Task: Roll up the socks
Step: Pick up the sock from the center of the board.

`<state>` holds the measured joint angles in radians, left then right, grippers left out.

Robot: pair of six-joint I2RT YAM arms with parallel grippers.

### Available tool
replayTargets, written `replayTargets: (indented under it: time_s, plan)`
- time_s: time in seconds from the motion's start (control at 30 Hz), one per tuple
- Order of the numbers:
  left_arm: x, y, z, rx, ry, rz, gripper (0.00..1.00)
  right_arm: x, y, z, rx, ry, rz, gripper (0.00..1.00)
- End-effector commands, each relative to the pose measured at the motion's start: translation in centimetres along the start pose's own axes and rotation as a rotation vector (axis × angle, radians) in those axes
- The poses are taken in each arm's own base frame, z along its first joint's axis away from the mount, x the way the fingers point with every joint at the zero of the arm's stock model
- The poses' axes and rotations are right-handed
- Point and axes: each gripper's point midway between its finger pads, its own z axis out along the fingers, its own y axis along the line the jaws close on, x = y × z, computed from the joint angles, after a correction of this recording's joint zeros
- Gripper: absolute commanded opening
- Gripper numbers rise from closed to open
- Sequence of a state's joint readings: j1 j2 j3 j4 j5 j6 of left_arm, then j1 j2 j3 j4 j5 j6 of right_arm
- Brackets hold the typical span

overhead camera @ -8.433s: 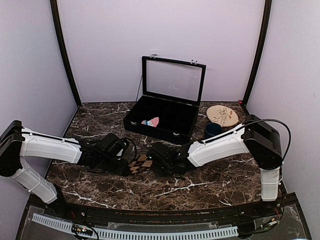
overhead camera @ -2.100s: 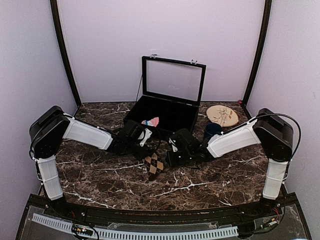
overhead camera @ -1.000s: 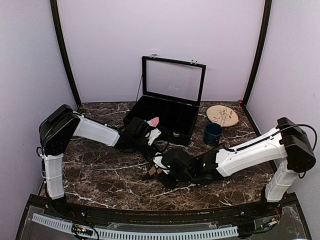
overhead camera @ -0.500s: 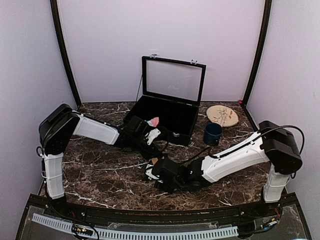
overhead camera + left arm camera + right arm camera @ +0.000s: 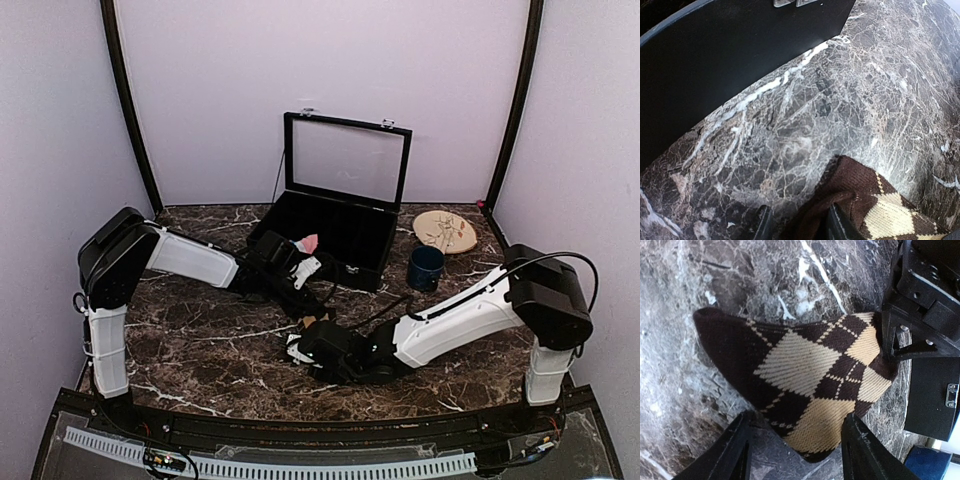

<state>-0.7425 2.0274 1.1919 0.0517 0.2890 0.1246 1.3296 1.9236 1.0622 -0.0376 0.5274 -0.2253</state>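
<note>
The dark brown sock [image 5: 800,370] with tan argyle diamonds lies flat on the marble table [image 5: 200,350]. My left gripper [image 5: 800,227] is part open around its bunched brown cuff [image 5: 840,200]. In the top view only a tan scrap of this sock [image 5: 310,321] shows between the left gripper [image 5: 303,305] and the right gripper [image 5: 297,348]. My right gripper [image 5: 797,455] is open, its two fingers straddling the sock's near end without touching it. The pink sock [image 5: 301,243] lies inside the black case [image 5: 318,264].
The open black case, lid up, stands at the back centre, its front wall [image 5: 715,65] just beyond my left gripper. A dark blue mug [image 5: 425,267] and a round wooden disc [image 5: 445,232] sit at the back right.
My right arm has turned its gripper, ending over the sock's free end. The left arm has moved to the right and has the cuff between its fingers.
</note>
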Motion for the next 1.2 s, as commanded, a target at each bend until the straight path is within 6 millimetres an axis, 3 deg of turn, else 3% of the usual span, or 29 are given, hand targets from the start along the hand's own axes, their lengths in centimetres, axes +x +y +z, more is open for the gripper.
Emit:
replayTargets:
  time_s: [0.0, 0.13, 0.3, 0.37, 0.77, 1.07, 1.17]
  plan:
    - [3.1, -0.5, 0.7, 0.037, 0.106, -0.030, 0.38, -1.2, -0.4, 0.4, 0.036, -0.031, -0.014, 0.54]
    - [3.1, -0.5, 0.8, 0.039, 0.108, -0.031, 0.38, -1.1, -0.4, 0.7, 0.040, -0.029, -0.019, 0.47]
    - [3.3, -0.5, 0.8, 0.039, 0.113, -0.036, 0.38, -0.8, -0.6, 1.1, 0.027, -0.017, -0.011, 0.21]
    - [3.4, -0.4, 0.8, 0.038, 0.115, -0.040, 0.38, -0.7, -0.8, 1.0, 0.024, -0.015, -0.002, 0.16]
    - [3.2, -0.3, 0.7, 0.050, 0.109, -0.083, 0.41, -0.6, 0.2, 0.8, -0.124, 0.004, 0.068, 0.06]
    - [0.2, 0.5, -1.3, 0.036, 0.019, -0.167, 0.50, 0.0, 0.1, 0.9, -0.253, 0.034, 0.158, 0.04]
    - [-0.8, 0.6, -2.2, 0.048, -0.018, -0.208, 0.51, -0.9, -0.7, 0.9, -0.271, 0.022, 0.188, 0.04]
